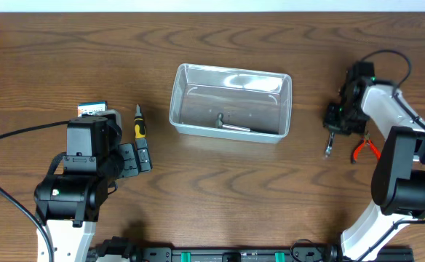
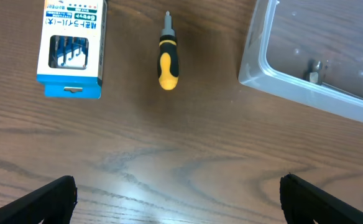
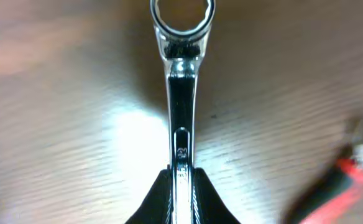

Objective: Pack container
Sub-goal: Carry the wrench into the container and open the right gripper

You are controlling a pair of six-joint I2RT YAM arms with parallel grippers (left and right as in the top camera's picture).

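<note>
My right gripper (image 3: 183,179) is clamped shut on the shaft of a wrench (image 3: 182,93), and the clear container (image 1: 175,109), its long side running left to right at mid-tabletop (image 1: 52,58), lies to its left, while my left gripper (image 2: 178,190) hangs wide open, empty.

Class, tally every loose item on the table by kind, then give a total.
Clear tub: 1
Metal piece in the tub: 1
Screwdriver: 1
Blue and white box: 1
Wrench: 1
Red-handled pliers: 1
Total: 6
</note>
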